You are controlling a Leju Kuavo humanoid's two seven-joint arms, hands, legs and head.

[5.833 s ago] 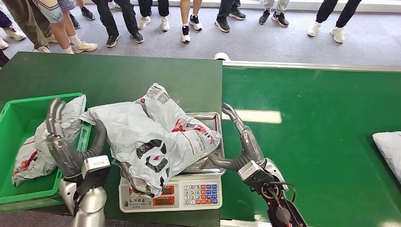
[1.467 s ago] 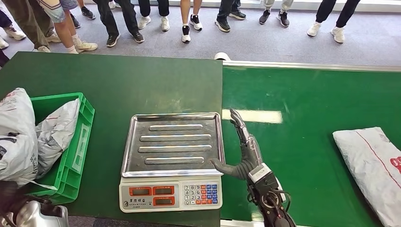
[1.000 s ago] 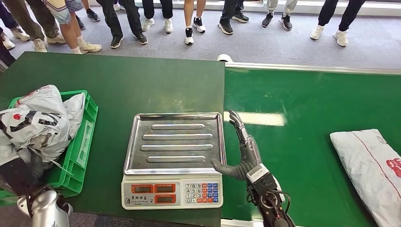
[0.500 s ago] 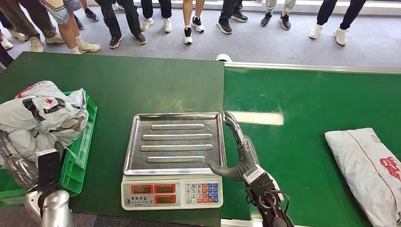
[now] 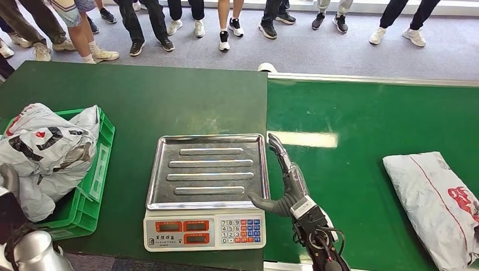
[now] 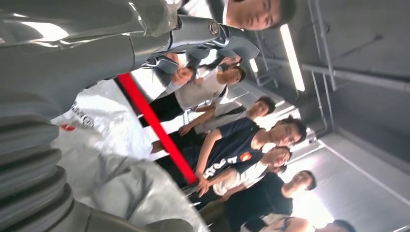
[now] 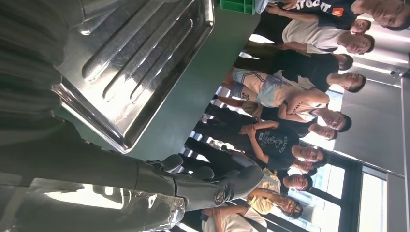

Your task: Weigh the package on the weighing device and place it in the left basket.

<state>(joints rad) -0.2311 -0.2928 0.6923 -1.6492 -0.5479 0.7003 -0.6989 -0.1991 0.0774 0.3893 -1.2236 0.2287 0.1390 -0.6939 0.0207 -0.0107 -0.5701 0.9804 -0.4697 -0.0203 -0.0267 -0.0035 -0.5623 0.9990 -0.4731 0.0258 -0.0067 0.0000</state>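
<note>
**Package sits in the left basket as the scale stands bare**

A grey package (image 5: pixel 48 149) with red and black print lies heaped in the green basket (image 5: pixel 96 178) at the left end of the dark table (image 5: pixel 169 101). The left hand (image 5: pixel 8 189) is low beside the basket, against the bag; its fingers are open and do not grip it. The right hand (image 5: pixel 285 183) rests beside the scale (image 5: pixel 206 192), fingers spread and holding nothing. A second package (image 5: pixel 438 203) lies on the green belt (image 5: pixel 367 130), and onlookers' feet (image 5: pixel 226 34) line the floor beyond
</note>
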